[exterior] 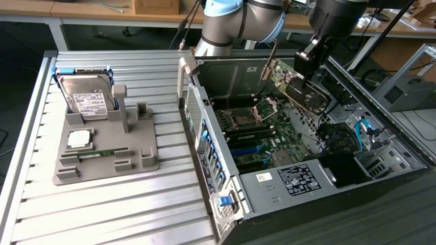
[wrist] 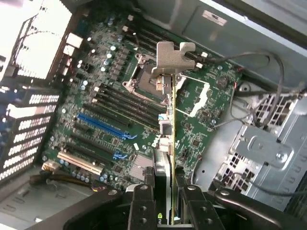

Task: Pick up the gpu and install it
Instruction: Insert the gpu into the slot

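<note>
While you look down past the black two-finger gripper (wrist: pixel 165 194), you see its fingers (wrist: pixel 142 203) drawn partway together and pressed on both flat faces of the gpu (wrist: pixel 163 165), a thin flat dark expansion card seen edge-on here. The card runs straight out from between the fingers, and its bent silver metal end bracket (wrist: pixel 170 53) sits at the end farthest from them.

Beyond the card lies the green motherboard (wrist: pixel 110 96) with its rows of black slots. A long blue slot (wrist: pixel 103 125) sits off to one side of the fingers, and the square metal processor socket (wrist: pixel 141 79) shows just beside the bracket. You cannot tell whether the card's far edge touches anything.

From the exterior view, you find the gripper (exterior: pixel 305 60) holding the gpu (exterior: pixel 296 84) tilted above the open grey metal computer case (exterior: pixel 204 117), clear of the board (exterior: pixel 259 132) beneath the fingers. Well apart from the fingers, toward the exterior view's left, a grey moulded holder (exterior: pixel 102 163) on the slatted aluminium table (exterior: pixel 136 204) carries a silver hard drive with a white label (exterior: pixel 85 99) and a narrow green memory stick (exterior: pixel 102 152).
</note>
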Robot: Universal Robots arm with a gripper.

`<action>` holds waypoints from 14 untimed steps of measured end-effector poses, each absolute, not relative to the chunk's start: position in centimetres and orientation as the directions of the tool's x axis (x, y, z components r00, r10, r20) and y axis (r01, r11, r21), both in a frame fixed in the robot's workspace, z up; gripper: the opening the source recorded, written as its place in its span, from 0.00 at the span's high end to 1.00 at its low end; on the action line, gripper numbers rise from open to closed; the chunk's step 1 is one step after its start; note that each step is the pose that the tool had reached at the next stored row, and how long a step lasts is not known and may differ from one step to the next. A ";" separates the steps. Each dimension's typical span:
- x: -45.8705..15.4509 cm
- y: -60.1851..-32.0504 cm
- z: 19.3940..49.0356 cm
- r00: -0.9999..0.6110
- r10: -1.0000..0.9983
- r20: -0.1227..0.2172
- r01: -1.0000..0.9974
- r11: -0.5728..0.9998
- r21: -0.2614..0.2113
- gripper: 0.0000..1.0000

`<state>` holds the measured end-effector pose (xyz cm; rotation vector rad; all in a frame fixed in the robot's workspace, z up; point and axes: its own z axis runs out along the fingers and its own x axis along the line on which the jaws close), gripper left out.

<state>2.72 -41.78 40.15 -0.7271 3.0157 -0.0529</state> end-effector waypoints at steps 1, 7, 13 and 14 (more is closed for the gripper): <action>2.7 -41.8 40.1 -0.881 -0.472 -0.030 -0.471 0.881 -0.042 0.73; 2.7 -41.8 40.1 -0.824 -0.566 -0.030 -0.565 0.824 -0.042 0.73; 2.7 -41.8 40.1 -0.760 -0.649 -0.030 -0.648 0.760 -0.042 0.73; 2.7 -41.8 40.1 -0.749 -0.662 -0.030 -0.661 0.750 -0.042 0.73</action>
